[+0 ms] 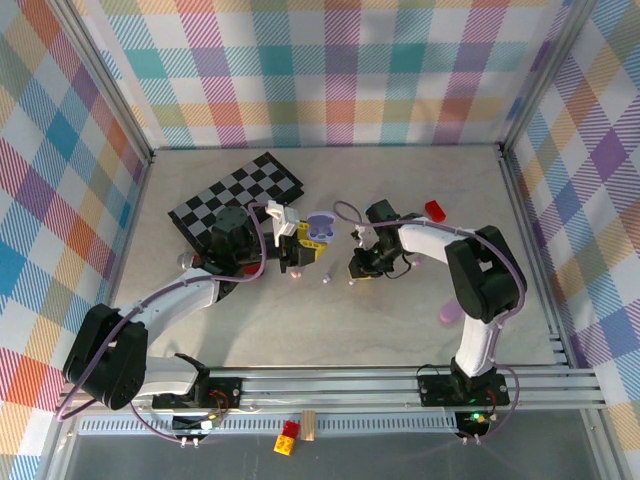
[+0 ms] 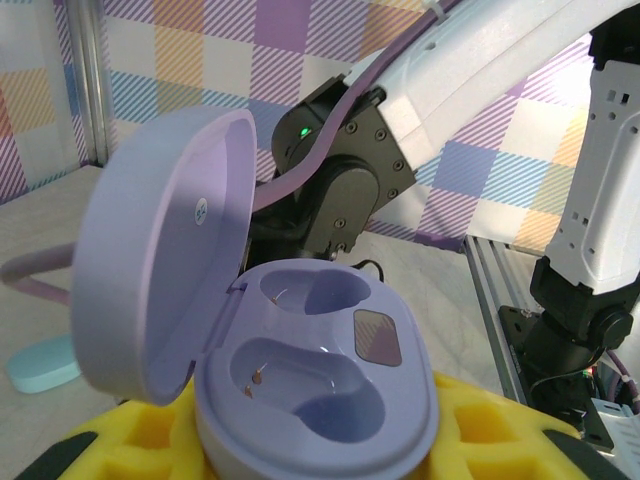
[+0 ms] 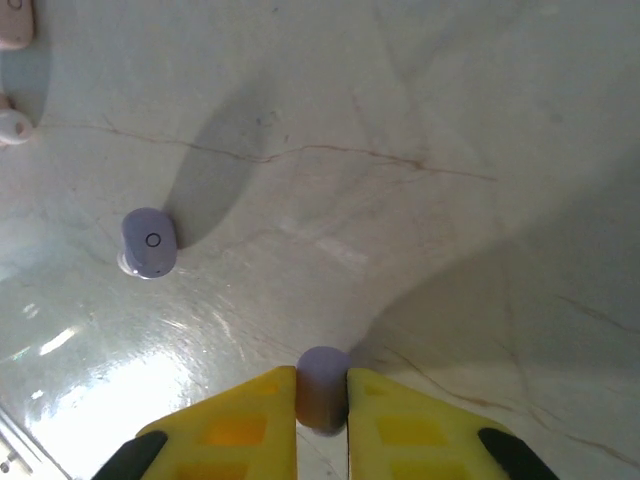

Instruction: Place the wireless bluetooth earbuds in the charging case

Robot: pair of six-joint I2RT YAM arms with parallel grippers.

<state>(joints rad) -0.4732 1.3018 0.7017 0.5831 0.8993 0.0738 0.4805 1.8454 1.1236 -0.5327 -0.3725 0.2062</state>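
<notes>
Purple charging case (image 2: 320, 380): lid open, both wells empty, so nothing is seated yet. Left gripper (image 2: 310, 455): clamped on the case's base, arm stretched from the near left corner toward the middle of the table (image 3: 450, 120). Right gripper (image 3: 322, 400): yellow pads closed against one purple earbud (image 3: 322, 378) standing mid-table, wrist pointing down, elbow bent. Second earbud (image 3: 148, 242): loose on the table, near the first. Remaining: lift and seat both.

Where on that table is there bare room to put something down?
Bare marble lies along the back wall, behind the checkerboard and red block, and in the near middle between both arms. The centre is crowded: open purple case, loose earbud, left fingers, right fingers.
</notes>
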